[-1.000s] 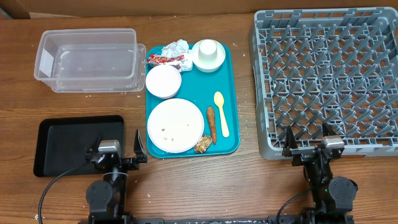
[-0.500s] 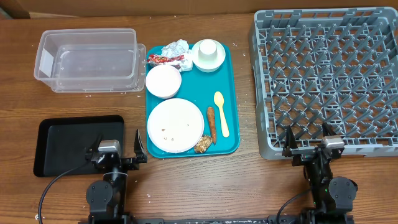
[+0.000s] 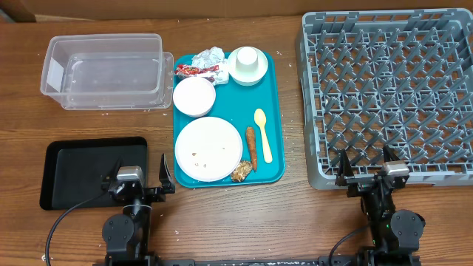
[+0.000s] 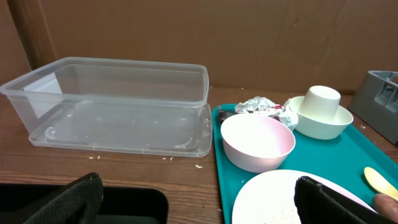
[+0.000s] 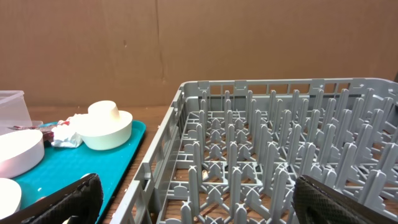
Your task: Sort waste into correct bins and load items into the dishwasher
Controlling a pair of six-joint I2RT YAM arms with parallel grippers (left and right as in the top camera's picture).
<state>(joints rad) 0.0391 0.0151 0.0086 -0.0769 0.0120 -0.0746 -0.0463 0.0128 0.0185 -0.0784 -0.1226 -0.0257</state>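
Nothing has moved since a second ago, both arms are parked and every piece sits where it was. All the waste is on the teal tray (image 3: 277,111): the napkin (image 3: 209,56) and wrapper (image 3: 196,70) at the far end, the stick (image 3: 251,146) and chunk (image 3: 241,171) just right of the plate (image 3: 209,148).

The napkin looks light and soft, so a pinch anywhere on the wad should do. The wrapper is thin and probably crinkly, and it's wedged near a bowl (image 3: 194,96), so it's best taken at a free end. The stick seems stiff and wants gripping across its middle. The chunk is small and maybe crumbly. The plate lies flat and looks slick, so the rim is the only hold.

The tub (image 3: 103,70) and black tray (image 3: 81,174) are to the left, the rack (image 3: 392,96) to the right.

The left end effector (image 3: 139,174) is spread wide with nothing in it, by the black tray's right end. The right end effector (image 3: 366,171) is also wide and bare, at the rack's near edge, above the surface (image 3: 295,222).
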